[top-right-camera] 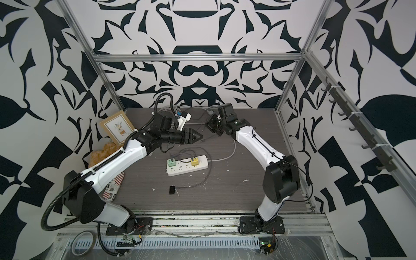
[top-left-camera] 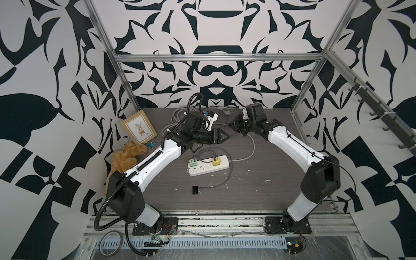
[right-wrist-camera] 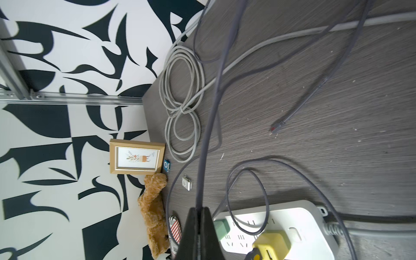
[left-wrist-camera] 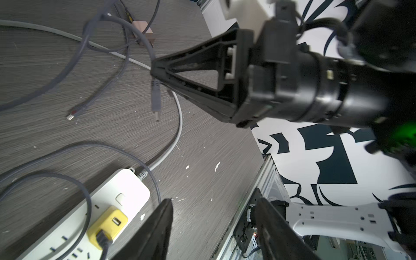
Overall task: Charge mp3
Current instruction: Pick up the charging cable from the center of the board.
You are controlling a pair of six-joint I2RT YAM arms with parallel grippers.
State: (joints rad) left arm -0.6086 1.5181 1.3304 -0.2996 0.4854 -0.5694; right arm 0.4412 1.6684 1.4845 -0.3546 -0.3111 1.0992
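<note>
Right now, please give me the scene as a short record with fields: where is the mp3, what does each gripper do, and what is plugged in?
mp3: on the table beside the picture frame, no cable attached
right gripper: shut on a grey cable, its plug hanging free
left gripper: open, holding nothing
power strip: green charger and yellow charger plugged in

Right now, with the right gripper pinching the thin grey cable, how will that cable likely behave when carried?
Probably floppy: the grey cable droops from the right gripper, its plug dangling. Likely light, being thin. It may snag the coiled cord.
</note>
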